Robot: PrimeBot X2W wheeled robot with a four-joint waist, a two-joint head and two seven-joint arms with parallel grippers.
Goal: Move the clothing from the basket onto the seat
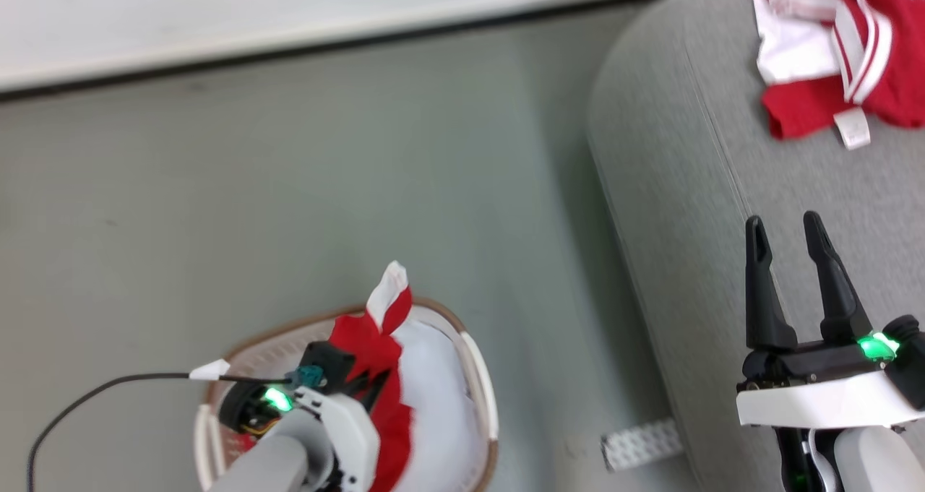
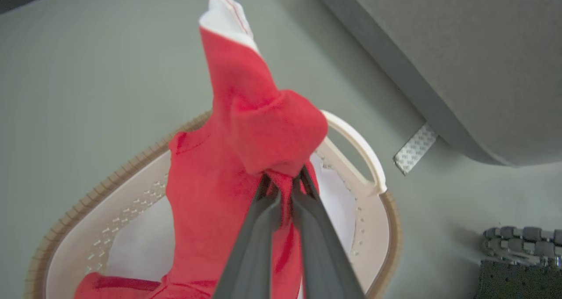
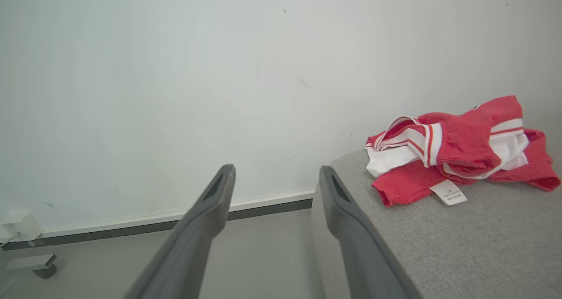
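Long dark-grey fingers of left gripper (image 2: 285, 180) sit closest in left wrist view, clenched tight on a bunch of bright red soft-knit garment (image 2: 246, 127). Fabric folds over just past the fingertips. Its white-tipped end sticks up past the rim, and the rest trails down inside the oval cream perforated plastic basket (image 2: 131, 202). Basket has a brown woven-look rim and a smooth cream handle. Pale white lining cloth (image 2: 140, 246) lies in basket bottom, smooth and matte.

Right gripper (image 1: 784, 225) is released, fingers spread, nothing btwn them. It hangs over the large light grey woven-upholstery seat (image 1: 686, 188), which has rounded edges and a seam line running along it.

Second red garment (image 3: 461, 149) lies crumpled on seat top, far end, well apart from basket. It has white panels, red-and-white striped trim and a fuzzy nap. White sewn-in label (image 3: 448, 192) rests flat on the seat fabric; print too small to read.

Smooth grey-green floor (image 1: 289, 188) runs under basket and seat. Small white dotted strip (image 1: 642, 443) lies on the floor just beside seat base. Green LEDs glow on both wrists.
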